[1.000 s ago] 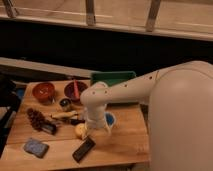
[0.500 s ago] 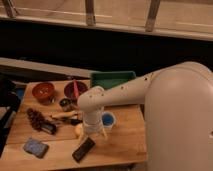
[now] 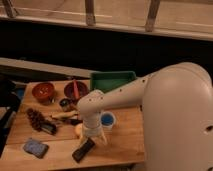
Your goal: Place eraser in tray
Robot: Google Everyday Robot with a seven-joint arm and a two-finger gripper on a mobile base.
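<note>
The eraser [image 3: 83, 150] is a flat black block lying on the wooden table [image 3: 125, 142] near its front edge. My gripper [image 3: 94, 138] points down just above and slightly right of the eraser's far end, with its fingers spread apart and nothing between them. The green tray [image 3: 113, 80] stands at the back of the table, right of the two bowls, partly behind my white arm [image 3: 125, 97].
Two red-brown bowls [image 3: 43, 91] [image 3: 76, 90] sit at the back left. A blue cup [image 3: 107, 120] stands right beside the gripper. A pinecone [image 3: 35, 119], a small dark block [image 3: 48, 128] and a blue-grey sponge [image 3: 36, 147] lie to the left.
My arm has swung left and lowered, bringing the gripper from beside the blue cup down toward the eraser. The eraser has not moved.
</note>
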